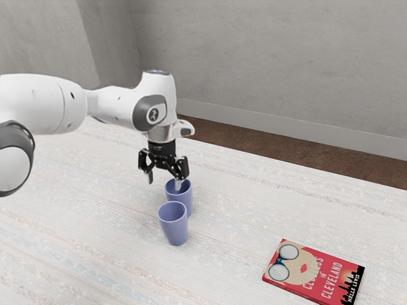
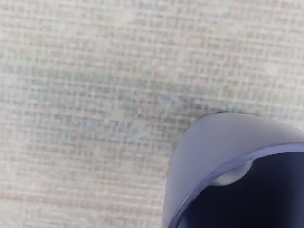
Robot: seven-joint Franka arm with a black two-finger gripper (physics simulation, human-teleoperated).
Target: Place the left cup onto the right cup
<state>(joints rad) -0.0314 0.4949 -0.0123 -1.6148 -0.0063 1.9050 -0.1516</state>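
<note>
1. My gripper [image 1: 166,180] has the fingers spread open, holding nothing; one fingertip seems to reach the rim of the far cup [image 1: 180,196].
2. The near cup [image 1: 172,223] stands upright just beside it.
3. A book [image 1: 313,273] lies well apart on the table [image 1: 76,241].

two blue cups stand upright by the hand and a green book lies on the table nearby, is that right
Not quite: the book is red, not green, as the exterior view shows. The rest holds: the far cup and the near cup stand upright by the hand.
</note>
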